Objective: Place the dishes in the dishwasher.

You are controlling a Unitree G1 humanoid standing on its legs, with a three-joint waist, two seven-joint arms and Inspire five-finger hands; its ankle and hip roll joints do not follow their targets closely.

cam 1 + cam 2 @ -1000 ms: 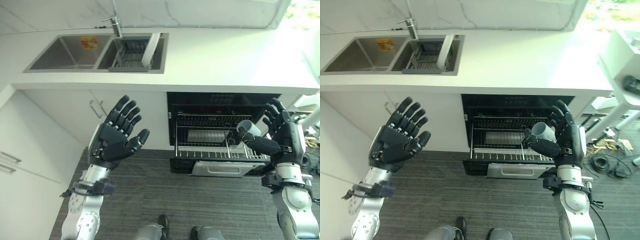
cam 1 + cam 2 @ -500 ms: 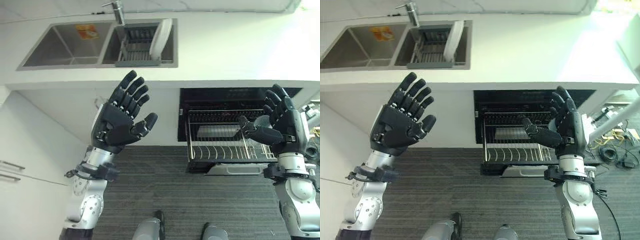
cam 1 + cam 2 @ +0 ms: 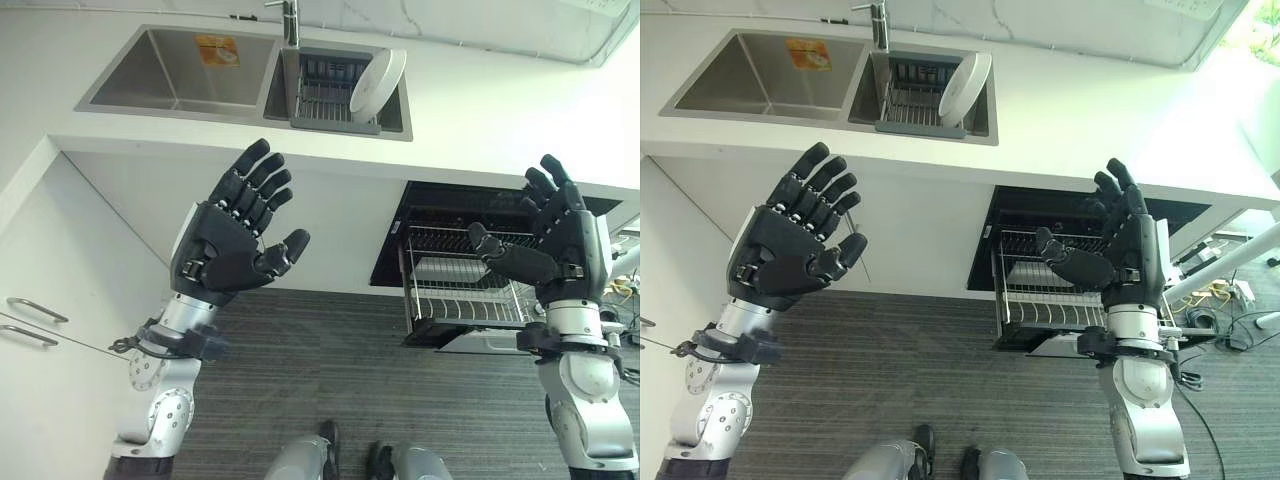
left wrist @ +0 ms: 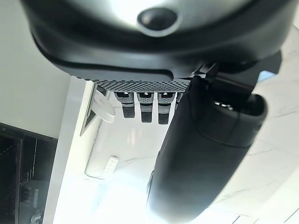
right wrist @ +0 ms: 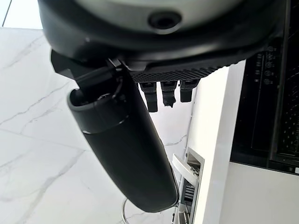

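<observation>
A white plate (image 3: 378, 80) stands on edge in the dark rack (image 3: 325, 95) of the right sink basin. Below the counter the dishwasher (image 3: 480, 215) is open, its wire rack (image 3: 465, 300) pulled out over the floor with something pale (image 3: 440, 270) lying in it. My left hand (image 3: 232, 245) is raised, palm up, in front of the cabinet under the sink, its fingers spread and holding nothing. My right hand (image 3: 558, 245) is raised the same way over the wire rack's right side, also empty. The plate (image 4: 103, 109) appears past the straight fingers in the left wrist view.
The left sink basin (image 3: 170, 85) has an orange sticker on its wall; the faucet (image 3: 290, 18) stands between the basins. White counter (image 3: 500, 110) runs right. White cabinet fronts with handles (image 3: 25, 320) flank the left. Grey carpet (image 3: 320, 380) lies below.
The whole picture has shifted, so the camera moved. Both hands stay raised with fingers spread. The mug seen by the right hand a second ago is no longer visible.
</observation>
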